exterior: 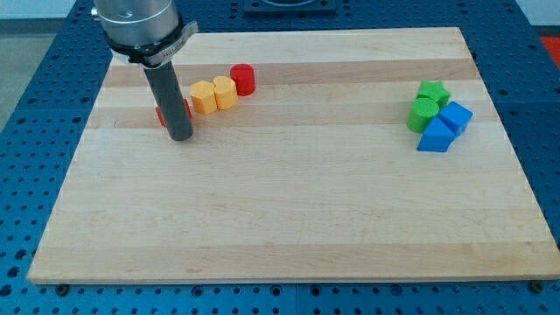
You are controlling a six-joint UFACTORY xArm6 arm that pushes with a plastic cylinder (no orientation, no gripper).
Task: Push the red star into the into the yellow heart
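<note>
Worktop [289,219] of pale wood is seen on a blue perforated base [26,131]. No claw is fitted; the dark rod [172,92] ends in my tip [180,137] at the view's upper left. The red star [160,115] is largely hidden behind the rod, touching it. Just right lie the yellow heart [203,96], a yellow block [226,91] and a red cylinder [242,80] in a row. Well apart at the right, a green star [433,91], green block [422,112] and two blue blocks [455,115] [436,136] are clustered.
</note>
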